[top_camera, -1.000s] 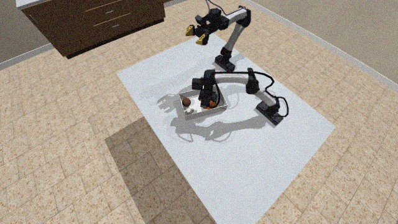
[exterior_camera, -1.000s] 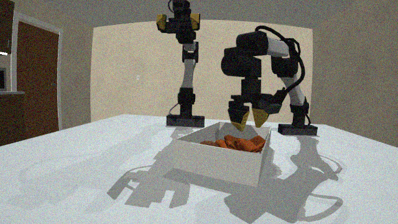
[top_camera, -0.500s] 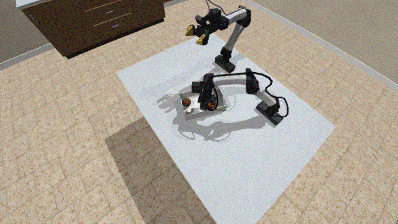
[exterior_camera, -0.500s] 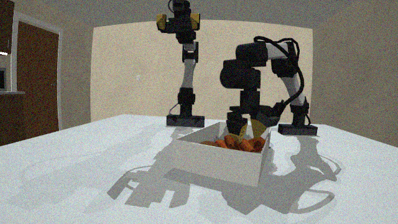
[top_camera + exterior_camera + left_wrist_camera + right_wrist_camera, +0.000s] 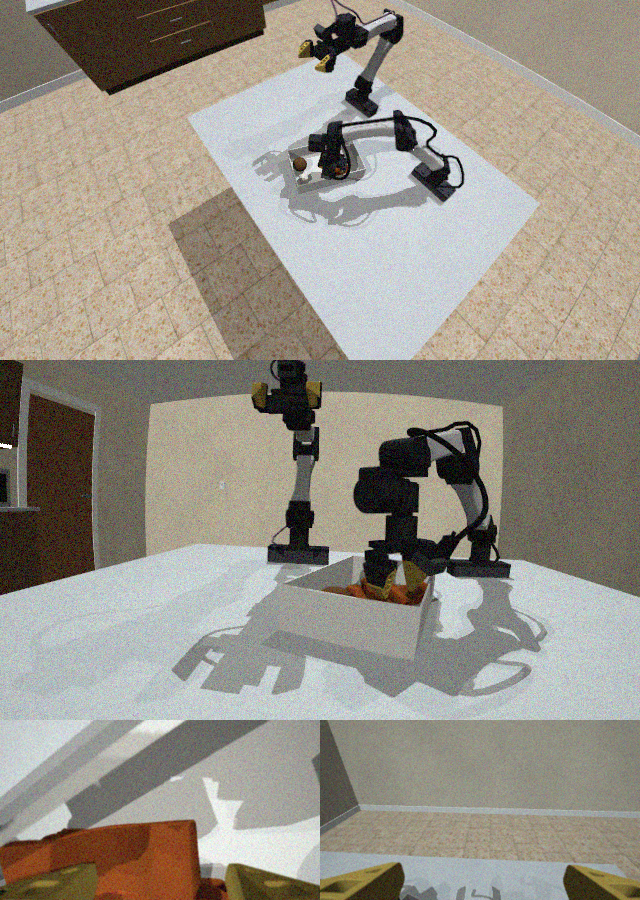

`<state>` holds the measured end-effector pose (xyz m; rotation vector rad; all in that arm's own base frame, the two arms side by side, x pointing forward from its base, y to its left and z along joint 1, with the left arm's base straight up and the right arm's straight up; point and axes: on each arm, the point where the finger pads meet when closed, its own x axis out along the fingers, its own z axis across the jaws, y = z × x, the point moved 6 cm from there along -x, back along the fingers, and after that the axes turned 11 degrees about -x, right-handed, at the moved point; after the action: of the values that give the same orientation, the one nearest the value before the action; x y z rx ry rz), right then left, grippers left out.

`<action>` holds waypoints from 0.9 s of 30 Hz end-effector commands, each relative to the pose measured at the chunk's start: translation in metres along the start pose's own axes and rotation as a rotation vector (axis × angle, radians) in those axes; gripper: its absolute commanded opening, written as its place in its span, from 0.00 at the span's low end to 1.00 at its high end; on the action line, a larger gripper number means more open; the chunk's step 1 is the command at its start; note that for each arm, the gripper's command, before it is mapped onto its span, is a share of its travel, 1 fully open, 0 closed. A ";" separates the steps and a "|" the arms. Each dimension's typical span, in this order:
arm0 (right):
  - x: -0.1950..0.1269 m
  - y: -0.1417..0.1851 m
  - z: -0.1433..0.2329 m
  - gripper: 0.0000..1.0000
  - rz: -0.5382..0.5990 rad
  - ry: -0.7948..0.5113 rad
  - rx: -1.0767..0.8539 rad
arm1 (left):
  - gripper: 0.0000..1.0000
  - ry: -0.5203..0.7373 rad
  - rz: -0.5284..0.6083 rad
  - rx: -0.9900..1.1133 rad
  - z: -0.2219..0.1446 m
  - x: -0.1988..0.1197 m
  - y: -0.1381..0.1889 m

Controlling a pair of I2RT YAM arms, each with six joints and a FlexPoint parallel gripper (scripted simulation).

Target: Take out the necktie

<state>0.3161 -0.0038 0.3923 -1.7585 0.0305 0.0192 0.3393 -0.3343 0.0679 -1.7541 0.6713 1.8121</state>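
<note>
Item: folded orange-brown fabric necktie [image 5: 340,170] [image 5: 357,591] [image 5: 169,852], inside the pale, open-topped rectangular basket [image 5: 322,185] [image 5: 350,620] [image 5: 153,772] on the white table [image 5: 400,260] [image 5: 100,640] [image 5: 32,752] [image 5: 521,873].
Basket companions: round brown ball [image 5: 300,164] [image 5: 340,590], near the end away from the tie; small pale object [image 5: 305,176] beside it, shape unclear.
Left gripper [image 5: 332,170] [image 5: 400,592] [image 5: 161,881]: low over the tie, fingers fairly wide, gripping nothing. Its body hides part of the tie from above; the wrist view crops the lower folds, so contact is perhaps possible but unclear.
Right gripper [image 5: 315,56] [image 5: 286,396] [image 5: 482,881]: raised well apart from the basket, fingers wide, holding nothing.
</note>
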 end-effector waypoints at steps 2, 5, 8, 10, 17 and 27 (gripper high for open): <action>0.000 0.000 0.000 1.00 0.000 0.000 0.000 | 0.76 0.030 0.010 -0.006 -0.005 0.007 0.001; 0.000 0.000 0.000 1.00 0.000 0.000 0.000 | 0.76 0.030 0.010 -0.005 -0.005 0.009 0.001; 0.000 0.000 0.000 1.00 0.000 0.000 0.000 | 0.76 0.030 0.010 -0.005 -0.005 0.015 0.001; 0.000 0.000 0.000 1.00 0.000 0.000 0.000 | 0.76 0.030 0.010 -0.005 -0.005 0.018 0.001; 0.000 0.000 0.000 1.00 0.000 0.000 0.000 | 0.76 0.030 0.010 -0.005 -0.005 0.028 0.002; 0.000 0.000 0.000 1.00 0.000 0.000 0.000 | 0.76 0.027 0.010 -0.006 -0.005 0.029 0.001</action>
<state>0.3161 -0.0038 0.3923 -1.7585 0.0305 0.0192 0.3420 -0.3339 0.0559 -1.7777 0.6753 1.7987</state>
